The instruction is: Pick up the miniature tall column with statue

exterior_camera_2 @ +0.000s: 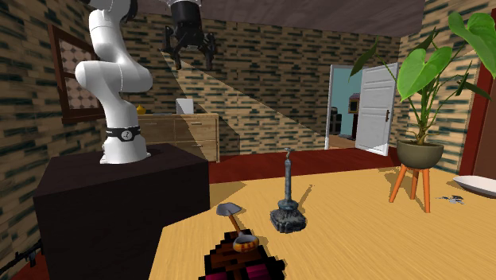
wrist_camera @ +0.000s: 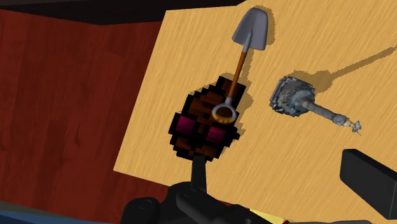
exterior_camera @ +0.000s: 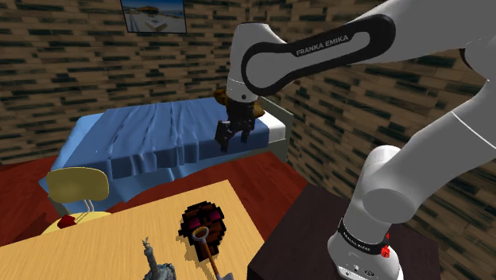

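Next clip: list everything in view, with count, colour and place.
miniature grey column topped by a statue: one, grey, upright on the table
small shovel with brown handle: one, grey blade, lying beside the column
blocky pixelated object: one, black and magenta, under the shovel's ring grip
wooden table: one, light tan
bed: one, blue, by the brick wall
chair: one, yellow, beside the table
potted plant: one, green, on a legged stand
door: one, white, open
box stand: one, black, under the arm
arm: one, white
gripper: one, black, open, high above the table
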Controlling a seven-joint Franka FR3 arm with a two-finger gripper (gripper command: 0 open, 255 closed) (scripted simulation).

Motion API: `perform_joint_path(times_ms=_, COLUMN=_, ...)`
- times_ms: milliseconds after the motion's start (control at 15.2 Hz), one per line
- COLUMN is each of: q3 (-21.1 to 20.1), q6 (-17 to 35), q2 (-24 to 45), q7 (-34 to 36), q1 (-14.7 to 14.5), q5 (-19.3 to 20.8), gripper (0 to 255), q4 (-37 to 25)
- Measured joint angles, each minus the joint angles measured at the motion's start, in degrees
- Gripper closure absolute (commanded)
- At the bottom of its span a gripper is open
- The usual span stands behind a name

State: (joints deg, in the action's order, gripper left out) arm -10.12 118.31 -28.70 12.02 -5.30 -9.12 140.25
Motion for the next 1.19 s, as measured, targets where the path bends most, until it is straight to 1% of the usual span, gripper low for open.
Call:
perform_joint_path(times_ms=330, q3=-4.3, q6=7.9, q2=8.0, q7=4.0, q1=-1.4, q5=-0.4, gripper=0, q4=-0.9)
perform_joint_path(times_ms=660, q3=-8.4, q6=15.2, q2=17.0, q7=8.6, q1=-2.3, q5=1.1, gripper=0, q4=-3.2)
perform_joint_path(times_ms=858, q3=-10.6, q6=19.2, q2=22.9, q7=12.3, q1=-2.8, q5=3.4, gripper=0, q4=-5.4)
perform_joint_path(times_ms=1056, q3=-12.1, q6=22.9, q2=29.7, q7=16.4, q1=-3.5, q5=7.1, gripper=0, q4=-8.5)
perform_joint_path(times_ms=1188, q3=-12.6, q6=24.1, q2=33.3, q7=19.1, q1=-4.4, q5=9.6, gripper=0, q4=-10.7)
